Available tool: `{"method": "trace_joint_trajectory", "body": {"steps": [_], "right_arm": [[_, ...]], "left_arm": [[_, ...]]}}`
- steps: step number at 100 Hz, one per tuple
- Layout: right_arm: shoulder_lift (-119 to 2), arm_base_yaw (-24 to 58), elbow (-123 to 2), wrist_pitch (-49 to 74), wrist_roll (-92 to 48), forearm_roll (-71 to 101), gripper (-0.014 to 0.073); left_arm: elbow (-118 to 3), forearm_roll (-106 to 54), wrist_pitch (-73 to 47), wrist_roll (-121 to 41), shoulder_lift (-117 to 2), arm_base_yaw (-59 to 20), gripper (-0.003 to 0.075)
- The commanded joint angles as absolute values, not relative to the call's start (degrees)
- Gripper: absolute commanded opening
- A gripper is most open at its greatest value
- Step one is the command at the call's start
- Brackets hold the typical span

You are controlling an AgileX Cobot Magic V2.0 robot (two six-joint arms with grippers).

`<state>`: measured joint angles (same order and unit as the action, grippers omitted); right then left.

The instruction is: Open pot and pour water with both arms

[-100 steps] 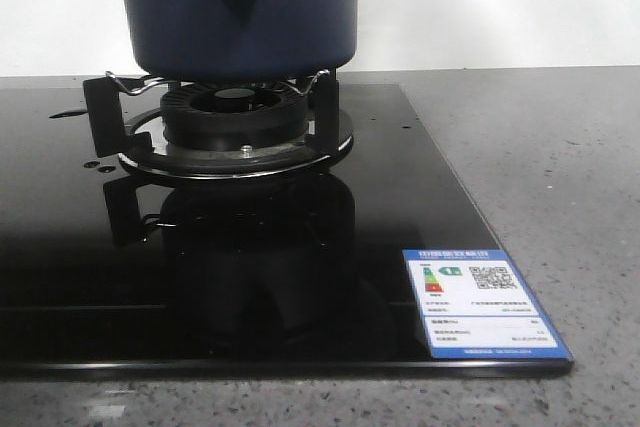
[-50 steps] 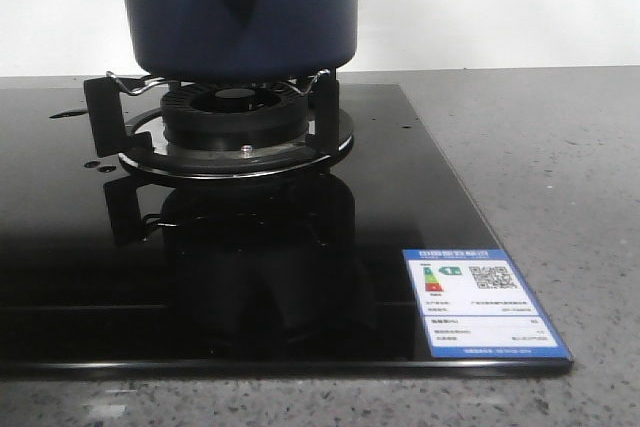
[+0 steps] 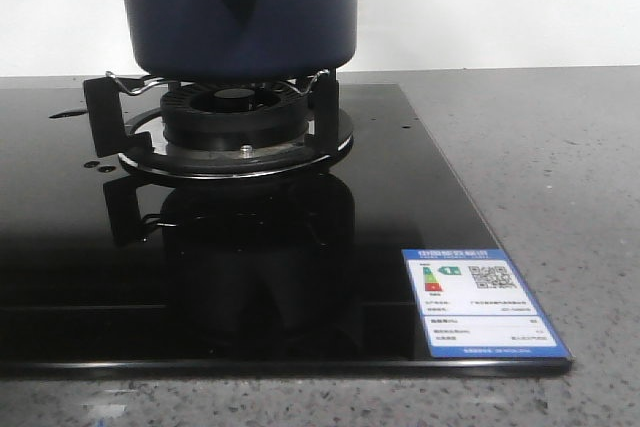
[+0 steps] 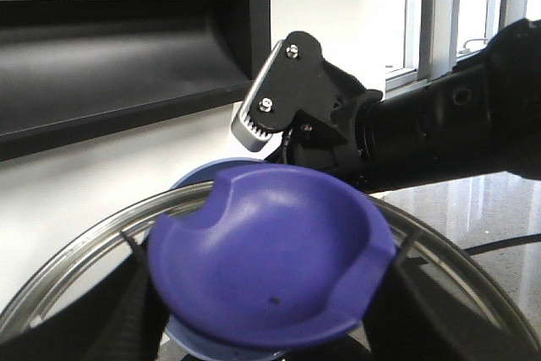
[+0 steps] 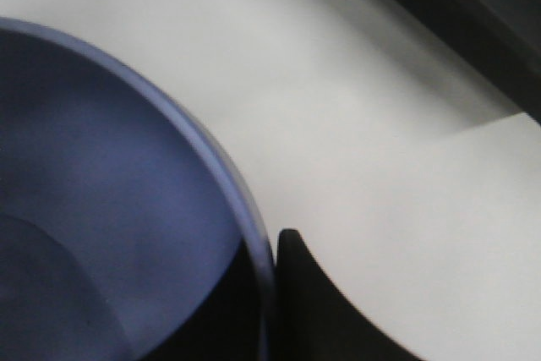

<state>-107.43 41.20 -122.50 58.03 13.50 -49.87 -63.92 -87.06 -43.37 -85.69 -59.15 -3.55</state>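
One pot [image 3: 237, 9], one burner [image 3: 236, 115], one glass lid [image 4: 76, 251], one energy label [image 3: 484, 301].

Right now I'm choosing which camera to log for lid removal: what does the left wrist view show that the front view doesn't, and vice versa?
Only the left wrist view shows the glass lid with its blue knob, close to the camera, and the right arm beyond it. Only the front view shows the burner, the wire pot supports, the black glass cooktop and its energy label. Neither shows the pot's contents. Both include the pot: its wall from the front, its top from the wrist.
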Motion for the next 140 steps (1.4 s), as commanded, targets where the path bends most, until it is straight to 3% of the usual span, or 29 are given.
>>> {"method": "trace_joint_trajectory", "body": {"steps": [1,140], "right_arm": [[-104.09,42.4,-123.95,56.44,15.84,-59.15,-0.0041],[-104.18,48.52,-123.95,49.09,20.3,-90.62,-0.0041]], "left_arm": [[-65.65,-91.67,-42.55,-85.36,-58.12,-4.02,0.0179],[-65.65,-91.67,-42.16,-85.36,-58.12,-4.02,0.0179]]}}
